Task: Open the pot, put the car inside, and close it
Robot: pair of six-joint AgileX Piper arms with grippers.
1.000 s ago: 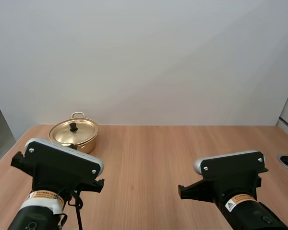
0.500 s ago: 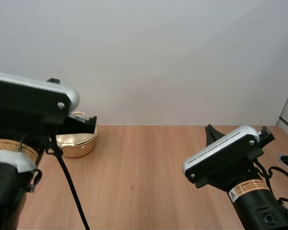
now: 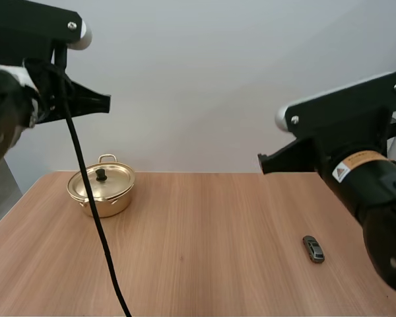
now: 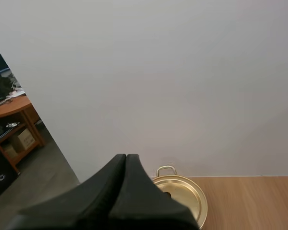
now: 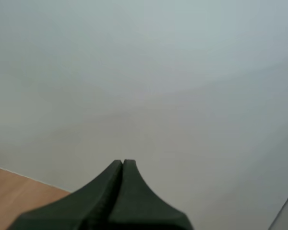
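A gold pot (image 3: pixel 101 188) with its lid on and a black knob (image 3: pixel 101 175) stands at the table's far left. A small grey toy car (image 3: pixel 313 249) lies on the wood at the right. Both arms are raised high above the table. My left gripper (image 4: pixel 125 157) is shut, its fingers lying together as one dark wedge, with the pot (image 4: pixel 182 194) just beyond its tip. My right gripper (image 5: pixel 122 163) is also shut on nothing and faces the white wall.
The wooden table (image 3: pixel 198 251) runs out to a white wall behind. Its left edge falls away to a grey floor beside the pot.
Both arms have risen from low over the table to high above it. The toy car, hidden under the right arm before, has come into sight.
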